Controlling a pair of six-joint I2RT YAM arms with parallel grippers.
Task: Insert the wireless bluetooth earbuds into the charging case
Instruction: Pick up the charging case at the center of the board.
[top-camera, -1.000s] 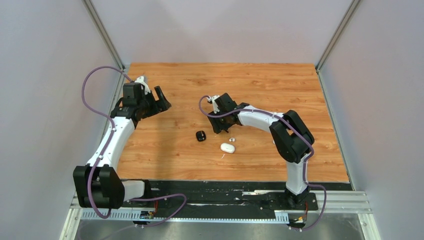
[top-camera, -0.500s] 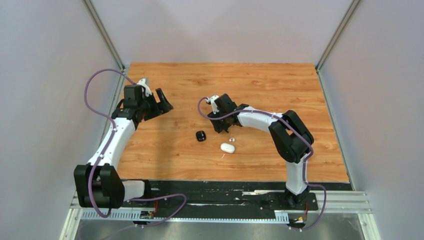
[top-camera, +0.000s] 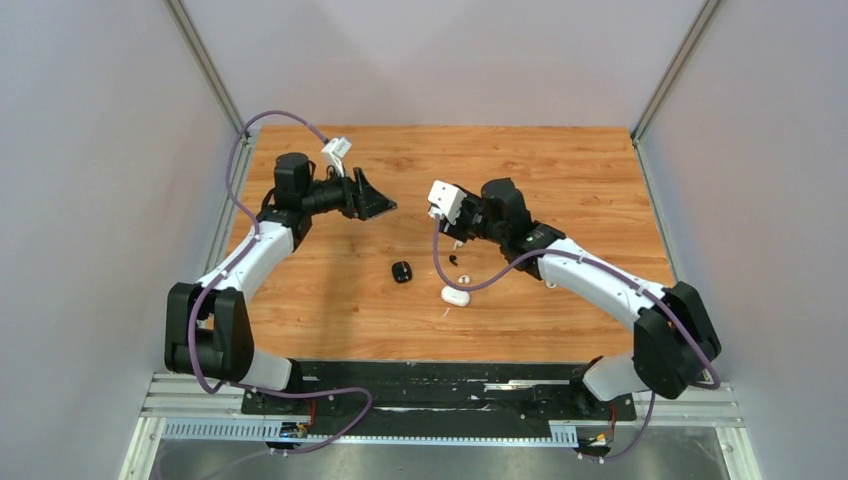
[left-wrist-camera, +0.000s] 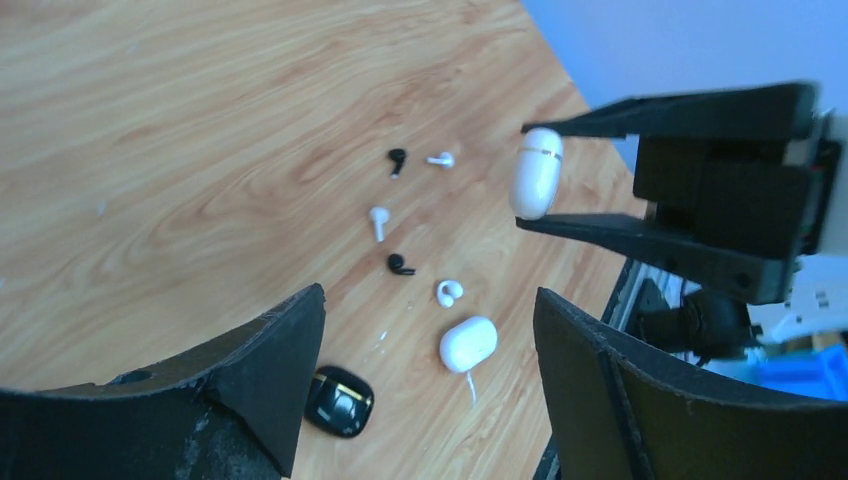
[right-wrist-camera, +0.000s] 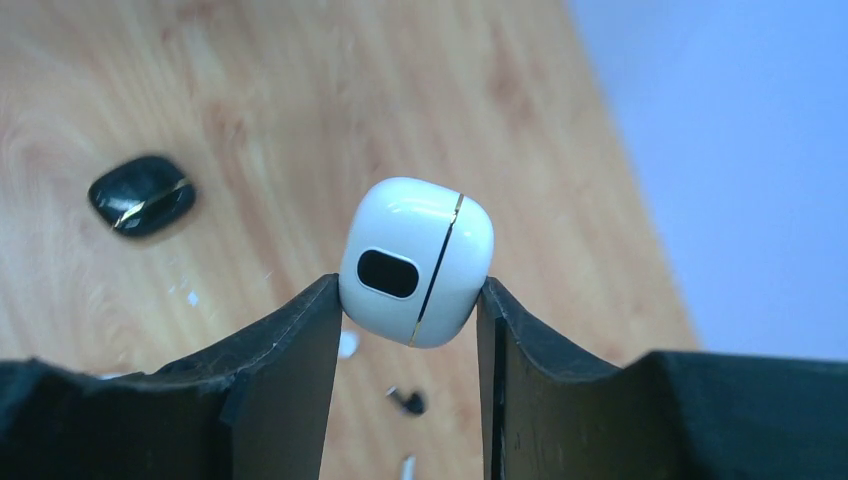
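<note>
My right gripper (right-wrist-camera: 410, 290) is shut on a closed white charging case (right-wrist-camera: 416, 260) with a gold seam, held up above the table. From the left wrist view this case (left-wrist-camera: 537, 172) sits at the tips of the right gripper (left-wrist-camera: 523, 175). My left gripper (left-wrist-camera: 430, 300) is open and empty, raised above the table and facing the right one. Loose earbuds lie on the wood below: a black one (left-wrist-camera: 397, 158), a white one (left-wrist-camera: 440, 159), a stemmed white one (left-wrist-camera: 378, 220), another black one (left-wrist-camera: 400, 264) and a curled white one (left-wrist-camera: 449, 292).
A second white case (top-camera: 455, 295) and a black case with a gold band (top-camera: 401, 271) lie on the wooden table (top-camera: 560, 170) near its middle. Grey walls stand on the left, back and right. A black strip runs along the near edge.
The right arm has lifted off the table with the white case. The left arm has swung from the table's left edge toward the middle, facing the right gripper.
</note>
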